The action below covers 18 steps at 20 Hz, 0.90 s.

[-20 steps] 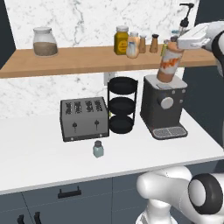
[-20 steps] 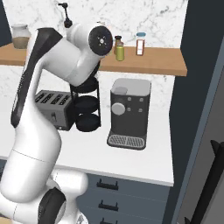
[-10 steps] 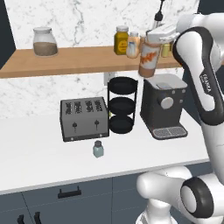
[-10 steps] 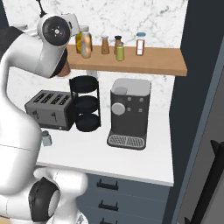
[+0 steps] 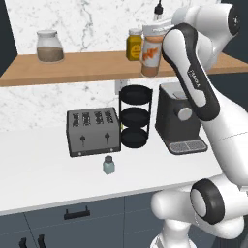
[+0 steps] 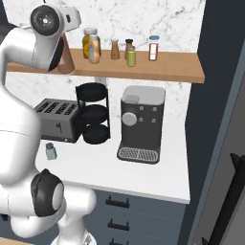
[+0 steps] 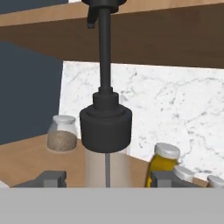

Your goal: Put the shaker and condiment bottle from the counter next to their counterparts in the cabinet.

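My gripper (image 7: pixel 107 178) is shut on the condiment bottle (image 5: pixel 150 54), an orange-brown bottle with white marks and a dark pump tip. The bottle hangs roughly upright just in front of the cabinet board (image 5: pixel 87 68), beside the yellow jar (image 5: pixel 135 44). In the hand view its dark cap (image 7: pixel 105 127) stands between my fingertips (image 7: pixel 52 177). In the right base view my arm hides all but the bottle's lower part (image 6: pixel 67 60). The counterparts stand in a row: yellow jar (image 6: pixel 88 39), pale (image 6: pixel 94 49), brown (image 6: pixel 115 48), yellow-green (image 6: pixel 130 56) and red (image 6: pixel 153 48) shakers. The shaker (image 5: pixel 109 165) stands on the counter (image 5: pixel 43 179) before the toaster.
A toaster (image 5: pixel 93 131), a black three-tier rack (image 5: pixel 135 116) and a coffee machine (image 5: pixel 180 118) line the back of the counter. A glass jar of brown grains (image 5: pixel 50 46) sits at the shelf's left end. Dark drawer fronts (image 5: pixel 77 215) run below the counter.
My arm has carried the condiment bottle leftward and a little upward along the shelf front, from above the coffee machine to beside the yellow jar. The shaker has not moved.
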{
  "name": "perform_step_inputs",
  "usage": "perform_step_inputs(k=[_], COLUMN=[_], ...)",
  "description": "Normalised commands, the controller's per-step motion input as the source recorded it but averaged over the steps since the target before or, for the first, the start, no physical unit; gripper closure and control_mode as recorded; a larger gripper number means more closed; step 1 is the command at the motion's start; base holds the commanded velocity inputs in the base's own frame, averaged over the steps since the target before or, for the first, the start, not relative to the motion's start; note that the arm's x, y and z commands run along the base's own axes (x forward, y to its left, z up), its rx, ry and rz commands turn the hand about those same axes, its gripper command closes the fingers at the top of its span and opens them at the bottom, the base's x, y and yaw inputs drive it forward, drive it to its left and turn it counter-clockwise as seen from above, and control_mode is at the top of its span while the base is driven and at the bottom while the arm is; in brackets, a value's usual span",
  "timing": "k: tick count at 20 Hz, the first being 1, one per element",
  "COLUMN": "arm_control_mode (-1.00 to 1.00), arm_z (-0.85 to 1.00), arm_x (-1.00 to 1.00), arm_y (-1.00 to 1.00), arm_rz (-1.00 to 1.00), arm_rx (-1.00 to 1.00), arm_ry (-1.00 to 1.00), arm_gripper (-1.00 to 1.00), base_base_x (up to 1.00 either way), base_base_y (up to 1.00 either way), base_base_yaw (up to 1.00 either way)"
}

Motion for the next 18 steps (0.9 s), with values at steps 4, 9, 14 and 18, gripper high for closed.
perform_step_inputs(k=[4, 9, 14, 18], arm_control_mode=[-1.00, -1.00, -1.00, -1.00], arm_z=[0.09, 0.06, 0.00, 0.00], arm_x=[0.33, 0.32, 0.24, 0.34], arm_y=[0.00, 0.00, 0.00, 0.00], arm_rz=[-0.02, -0.01, 0.00, 0.00], arm_rx=[0.02, 0.06, 0.01, 0.00], arm_ry=[0.03, 0.00, 0.00, 0.00], arm_gripper=[1.00, 1.00, 1.00, 1.00], base_base_x=[0.00, 0.00, 0.00, 0.00], base_base_y=[0.00, 0.00, 0.00, 0.00], base_base_yaw=[0.00, 0.00, 0.00, 0.00])
